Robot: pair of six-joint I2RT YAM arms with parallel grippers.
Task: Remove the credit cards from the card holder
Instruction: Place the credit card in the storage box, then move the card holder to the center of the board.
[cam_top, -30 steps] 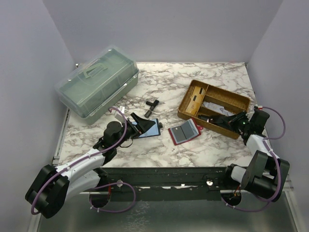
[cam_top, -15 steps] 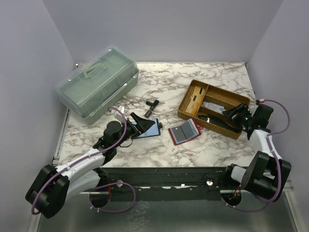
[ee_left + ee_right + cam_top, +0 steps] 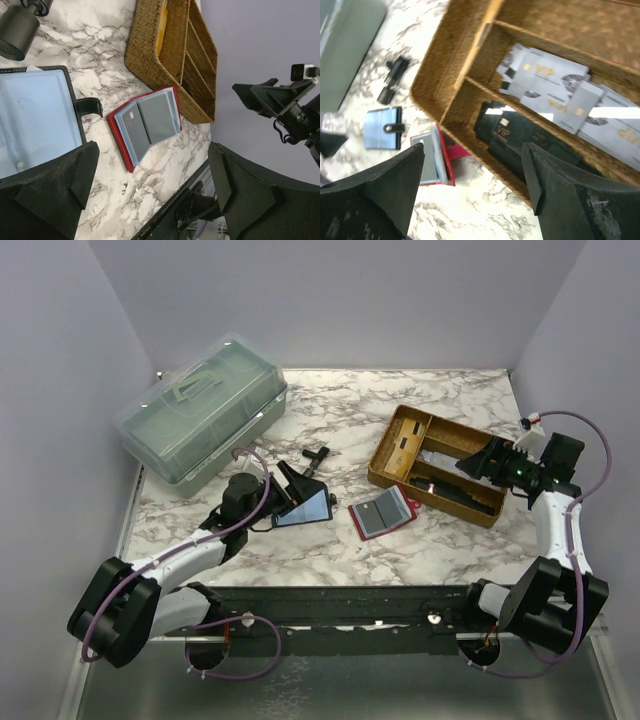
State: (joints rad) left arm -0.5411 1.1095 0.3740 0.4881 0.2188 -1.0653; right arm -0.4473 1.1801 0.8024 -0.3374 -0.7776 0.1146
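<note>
Marble counter (image 3: 340, 400), lavender walls (image 3: 340, 300): the left gripper (image 3: 290, 490), jaws released wide and empty, hovered over an open black holder (image 3: 305, 507) just toward 9 o'clock from centre. Grey cards (image 3: 157, 117) sat in the red holder (image 3: 381, 513) lying open at centre. At 2 o'clock the right gripper (image 3: 483, 462), likewise released, hung above a tray (image 3: 384, 455) where loose cards (image 3: 545, 75) lay. A toolbox (image 3: 200, 410) stood at 10 o'clock.
</note>
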